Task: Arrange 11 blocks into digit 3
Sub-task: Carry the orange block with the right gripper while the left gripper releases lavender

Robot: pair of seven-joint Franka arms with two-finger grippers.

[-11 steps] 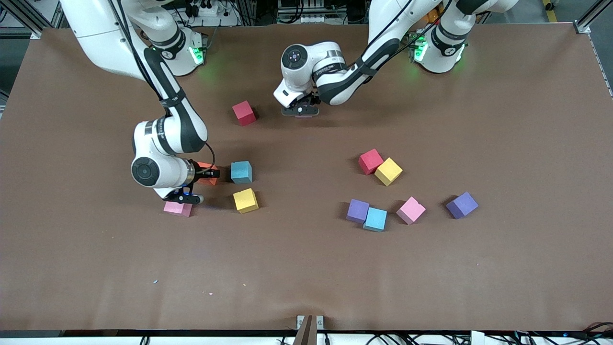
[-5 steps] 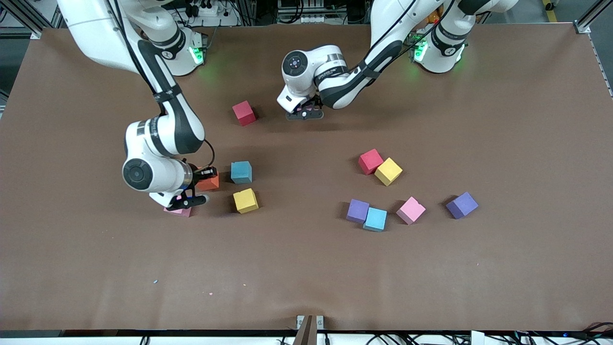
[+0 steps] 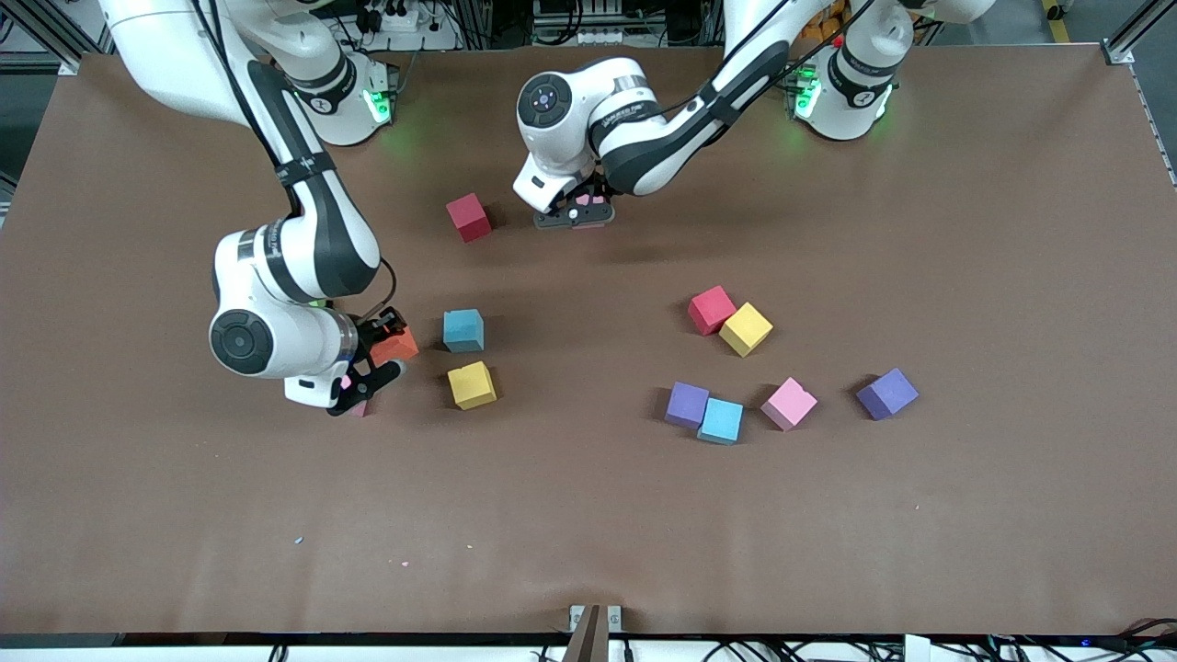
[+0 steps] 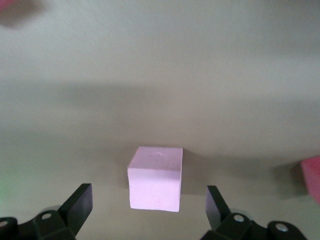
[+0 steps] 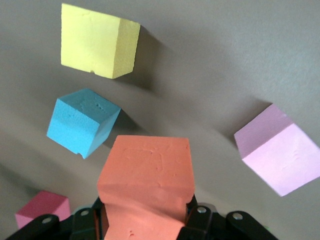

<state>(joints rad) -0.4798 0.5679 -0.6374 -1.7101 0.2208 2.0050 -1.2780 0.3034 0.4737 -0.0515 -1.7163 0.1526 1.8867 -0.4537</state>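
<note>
Since a second ago both arms have risen: the left gripper (image 3: 577, 213) has let go of a pink cube (image 4: 155, 178) and lifted off it, and the right gripper (image 3: 372, 360) has raised the orange cube (image 5: 146, 184) off the worktop (image 3: 588, 524). In the left wrist view the fingers (image 4: 75, 207) stand wide apart on either side of that pink cube, which rests alone on the worktop toward its edge by the robots' bases, beside a red cube (image 3: 469, 217). The right fingers are closed on the orange cube and hold it clear of the surface over a second pink cube (image 5: 280, 152), close to the light blue cube (image 3: 462, 330) and the yellow cube (image 3: 472, 385) toward the right arm's end. The remaining pieces, a red (image 3: 711, 309) and a yellow cube (image 3: 746, 328) touching, a purple (image 3: 687, 405) and a light blue cube (image 3: 720, 420) touching, a pink cube (image 3: 789, 403) and another purple cube (image 3: 887, 393), lie scattered toward the left arm's end, so the digit 3 is barely begun. To do this carry well, the right arm probably should lift high enough to clear its neighbours, keep the cube square to the row it joins, and set it flush against the placed block without nudging it. The left arm would best pull straight up before moving off, so its fingers do not clip the pink cube.
</note>
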